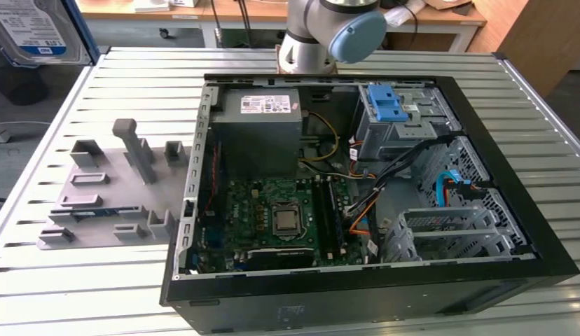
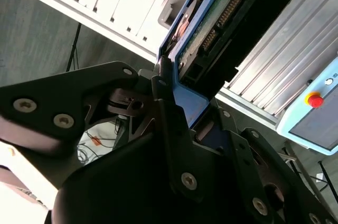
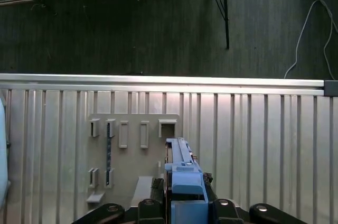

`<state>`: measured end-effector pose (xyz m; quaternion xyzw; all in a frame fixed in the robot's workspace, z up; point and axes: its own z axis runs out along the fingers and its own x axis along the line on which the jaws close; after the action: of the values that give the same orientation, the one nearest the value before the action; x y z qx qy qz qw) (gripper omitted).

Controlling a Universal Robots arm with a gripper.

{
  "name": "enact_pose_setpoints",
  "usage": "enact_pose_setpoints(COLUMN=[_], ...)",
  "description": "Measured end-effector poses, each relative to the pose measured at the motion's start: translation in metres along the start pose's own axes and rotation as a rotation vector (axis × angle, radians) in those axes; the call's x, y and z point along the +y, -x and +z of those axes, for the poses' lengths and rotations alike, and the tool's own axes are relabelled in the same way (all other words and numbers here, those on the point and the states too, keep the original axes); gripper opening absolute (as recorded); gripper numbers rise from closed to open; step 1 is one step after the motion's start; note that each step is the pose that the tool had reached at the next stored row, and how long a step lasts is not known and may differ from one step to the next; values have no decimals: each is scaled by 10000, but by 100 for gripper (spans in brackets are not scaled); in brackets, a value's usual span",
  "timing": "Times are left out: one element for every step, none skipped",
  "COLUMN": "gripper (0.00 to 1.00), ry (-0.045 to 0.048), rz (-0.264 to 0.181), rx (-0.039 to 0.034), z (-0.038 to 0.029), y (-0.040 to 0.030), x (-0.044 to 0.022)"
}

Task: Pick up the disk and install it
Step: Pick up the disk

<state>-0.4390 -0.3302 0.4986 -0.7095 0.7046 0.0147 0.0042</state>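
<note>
First wrist view tells most of it: the pincer (image 3: 185, 188) is clamped tight on the disk (image 3: 181, 160). The disk stands on edge between the fingers, blue carrier bracket nearest the camera, the rest poking out past the fingertips. To the left of the pincer and the disk, the grey fixture plate (image 3: 132, 155) with its little upright slots lies flat on the slatted metal table (image 3: 253, 145). The disk hangs apart from the plate, not touching it.

Second wrist view is the same grip from the other side. The black fingers (image 2: 168, 113) are squeezed onto the blue edge of the carrier, and the disk's green circuit-board face (image 2: 211, 23) with its connector pins runs away from the pincer. Off past the pincer's linkage there's a pale blue control box (image 2: 311, 113) with a red button, well apart from the disk.

In the exterior view the disk (image 1: 33, 31) is label side out with the blue carrier along one edge, partly cut off by the frame. That puts the pincer's load well away from the open computer case (image 1: 346, 308) lying on the table (image 1: 94, 287). It's nowhere near the drive cage (image 1: 416, 122) with the blue latch (image 1: 387, 105) on top. Also inside the case are the grey power supply (image 1: 257, 129) and the motherboard (image 1: 271, 203). The fixture plate (image 1: 108, 192) sits just beside the case, between it and the held disk. The arm's base (image 1: 323, 31) stands behind the case.
</note>
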Motion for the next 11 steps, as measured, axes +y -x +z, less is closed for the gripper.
enact_pose_setpoints(gripper=[36, 36, 36, 36, 36, 36, 36, 36, 36, 36, 36], ry=[0, 0, 2, 1, 2, 1, 0, 1, 1, 1, 1], rz=[-20, -31, -36, -38, -39, -40, -40, -40, -40, -41, -41], rx=[0, 0, 2, 2, 2, 1, 1, 1, 2, 1, 2], z=[0, -1, -2, -3, -3, -3, -4, -5, -6, -6, -7], y=[-10, -24, -41, -61, -83, -104, -126, -149, -173, -199, -226], x=[0, 0, 0, 0, 0, 1, 1, 1, 1, 2, 2])
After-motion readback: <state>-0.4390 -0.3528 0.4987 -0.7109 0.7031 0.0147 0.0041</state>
